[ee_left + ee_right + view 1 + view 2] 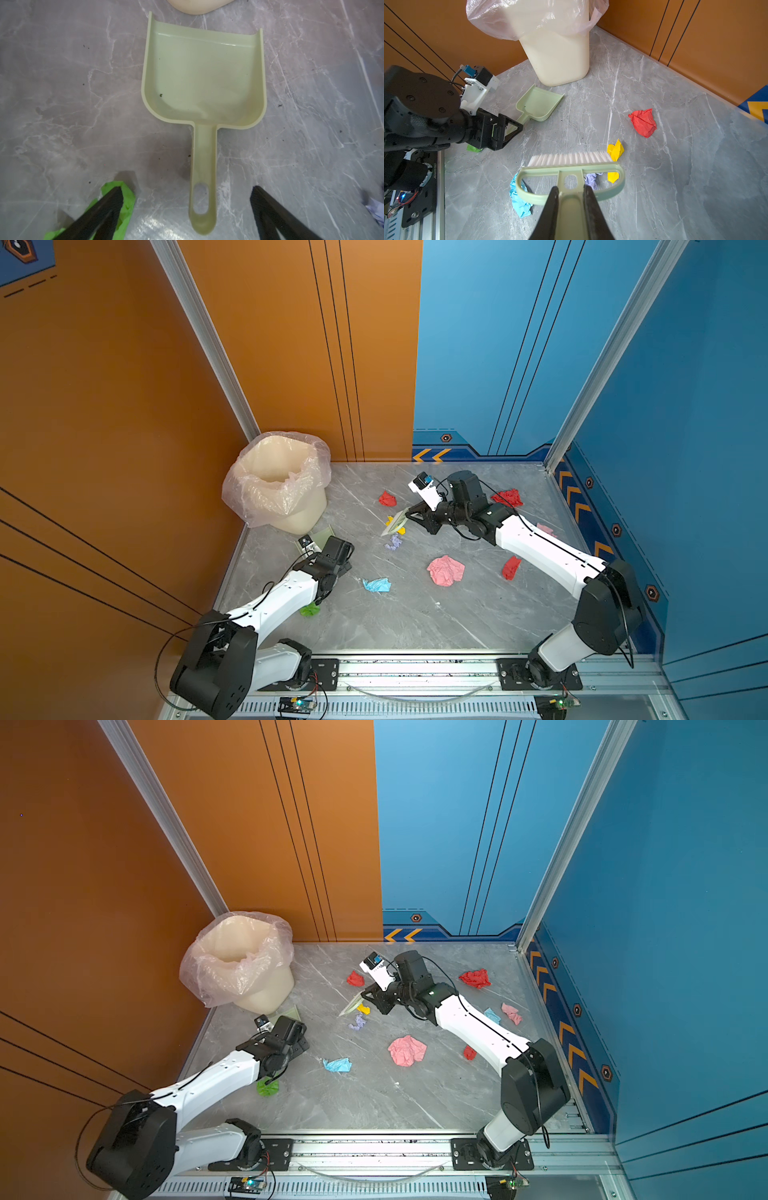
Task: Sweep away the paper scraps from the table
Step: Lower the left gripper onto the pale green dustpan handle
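- The right gripper (571, 191) is clamped on the handle of the brush (571, 166); the bristles stand just beside the yellow scrap (615, 150), while the lilac scrap (590, 179) and the light blue scrap (519, 199) lie behind the brush head; a stroke toward the dustpan (203, 79) probably leaves those two behind.
- The left gripper (187, 189) is spread wide and holds nothing; the dustpan's handle lies between its jaws, ungripped; if sweeping starts now, the wads may shove the loose pan away.
- The green scrap (122, 199) sits right by one left finger; closing may pinch or flick it.
- The paper scraps (445, 570) lie scattered over the table (415, 622), several well apart from the brush; light wads may roll past the bristles or under the right arm.
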You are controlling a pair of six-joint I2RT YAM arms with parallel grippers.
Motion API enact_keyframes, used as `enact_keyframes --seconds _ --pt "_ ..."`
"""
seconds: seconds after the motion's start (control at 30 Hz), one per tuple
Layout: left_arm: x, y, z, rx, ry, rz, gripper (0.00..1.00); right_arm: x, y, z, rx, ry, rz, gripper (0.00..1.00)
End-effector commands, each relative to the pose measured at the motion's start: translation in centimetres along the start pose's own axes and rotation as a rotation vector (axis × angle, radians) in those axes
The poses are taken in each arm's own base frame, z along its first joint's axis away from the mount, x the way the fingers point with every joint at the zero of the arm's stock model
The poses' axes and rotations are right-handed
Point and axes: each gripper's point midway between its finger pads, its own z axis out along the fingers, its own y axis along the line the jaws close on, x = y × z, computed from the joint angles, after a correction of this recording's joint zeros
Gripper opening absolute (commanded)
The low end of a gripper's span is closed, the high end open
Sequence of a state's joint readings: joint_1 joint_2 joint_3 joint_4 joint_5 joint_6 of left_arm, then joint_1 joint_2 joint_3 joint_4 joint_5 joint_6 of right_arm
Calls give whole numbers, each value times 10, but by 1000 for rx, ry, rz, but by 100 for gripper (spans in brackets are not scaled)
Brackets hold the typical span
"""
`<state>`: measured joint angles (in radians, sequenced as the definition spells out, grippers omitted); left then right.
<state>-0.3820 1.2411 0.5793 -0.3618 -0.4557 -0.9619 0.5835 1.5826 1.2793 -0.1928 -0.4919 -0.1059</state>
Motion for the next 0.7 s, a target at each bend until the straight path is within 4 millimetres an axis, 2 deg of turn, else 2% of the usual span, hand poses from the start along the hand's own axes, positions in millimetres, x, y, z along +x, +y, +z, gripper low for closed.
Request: enact_keyframes --seconds 0.0,0.17,0.67 --pt "-6 -7 3 19 12 4 98 5 -3 6 14 6 14 0" --pt "-2 -10 11 17 40 8 99 6 -3 7 14 9 16 0" --pt "-3 -22 26 17 79 48 76 11 -4 6 22 13 20 0"
